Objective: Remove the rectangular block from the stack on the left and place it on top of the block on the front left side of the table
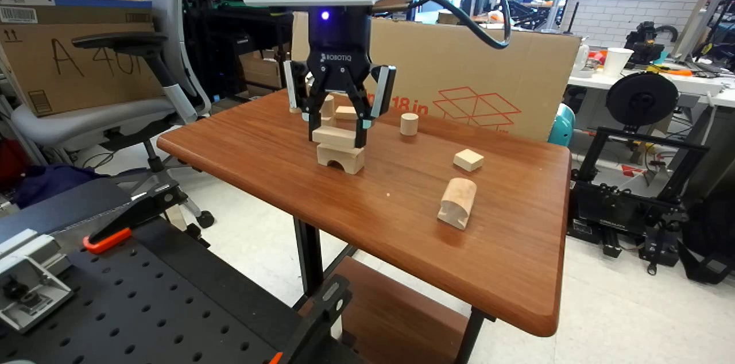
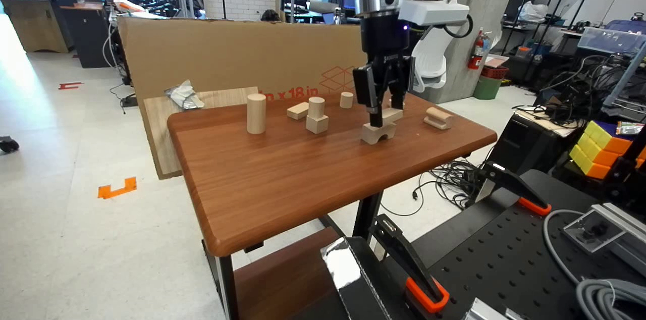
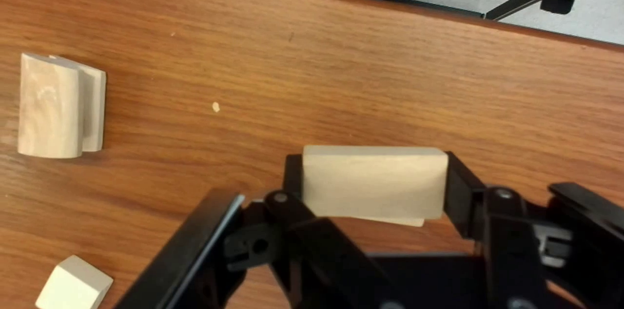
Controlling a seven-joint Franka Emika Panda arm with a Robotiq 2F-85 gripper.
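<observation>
Arch block [image 3: 413, 222], wrist view: mere sliver

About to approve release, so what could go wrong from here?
The rectangular block might settle crooked on the arch block: the wrist view shows the lower one's edge askew beneath it.
The pincer could drag the upper block sideways when opening, since its fingers grip both ends.
Whether the blocks touch isn't clear; a slight drop is possible.
</observation>
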